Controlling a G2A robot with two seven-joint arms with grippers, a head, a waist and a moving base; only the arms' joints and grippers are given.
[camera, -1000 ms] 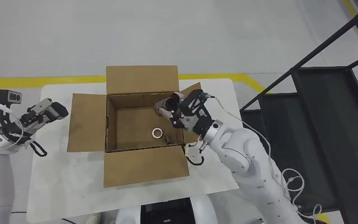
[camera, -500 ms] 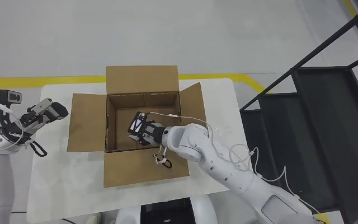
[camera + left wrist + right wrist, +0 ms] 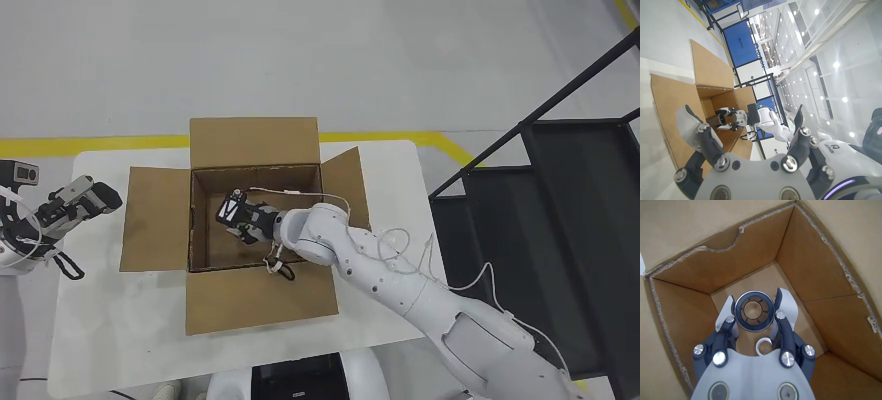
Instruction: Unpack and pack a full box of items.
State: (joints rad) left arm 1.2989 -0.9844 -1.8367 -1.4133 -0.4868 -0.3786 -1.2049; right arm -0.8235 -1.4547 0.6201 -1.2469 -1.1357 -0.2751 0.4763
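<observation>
Dark cylinder, gripped by right end effector

One white table carries one brown cardboard box. The box has four flaps, all folded outward: one far, one near, one left, one right. Two items are seen within the box's opening: one dark hollow cylinder and one small white tape roll on the box floor. There are two robot grippers: one right gripper over the box, and one left gripper at the table's left edge.
</observation>
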